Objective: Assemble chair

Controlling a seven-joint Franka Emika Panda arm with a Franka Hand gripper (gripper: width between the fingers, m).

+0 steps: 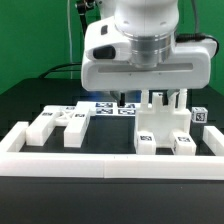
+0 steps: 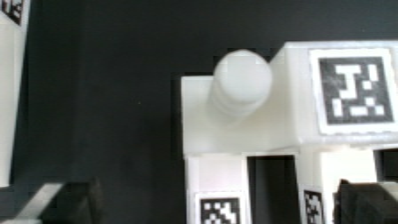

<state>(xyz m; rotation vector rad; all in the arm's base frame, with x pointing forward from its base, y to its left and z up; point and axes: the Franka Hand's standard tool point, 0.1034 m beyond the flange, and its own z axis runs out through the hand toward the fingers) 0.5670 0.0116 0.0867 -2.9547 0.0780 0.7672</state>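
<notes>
At the exterior view's left, a white border rail (image 1: 20, 140) runs from far to near along the edge of the black desk (image 1: 30, 98), then turns to cross the whole near side. Just inside it lies a flat white chair block (image 1: 43, 126) with a tag on top. Close to that block's right lies a second chair block (image 1: 74, 124), also flat and tagged, and both rest apart from the rest of the build. Farther back, toward the middle, the marker board (image 1: 103, 108) lies flat on the desk. Above the middle hangs the bulky white arm (image 1: 140, 45), and its tool (image 1: 124, 101) reaches down over the left part of the chair cluster (image 1: 165, 135). This cluster is the largest group of white chair pieces. It stands to the right of centre, close to the near rail, with slim posts rising at its far side and tags facing the camera. The wrist view shows the tool (image 2: 214, 205) released: its dark fingertips (image 2: 63, 200) stand wide apart and grip nothing. Between and beyond them lies a white chair piece with a round peg (image 2: 244, 80) and a large tag (image 2: 356, 85). At the exterior view's far right, a small tagged cube (image 1: 198, 117) sits beside the cluster, near the right-hand rail.
</notes>
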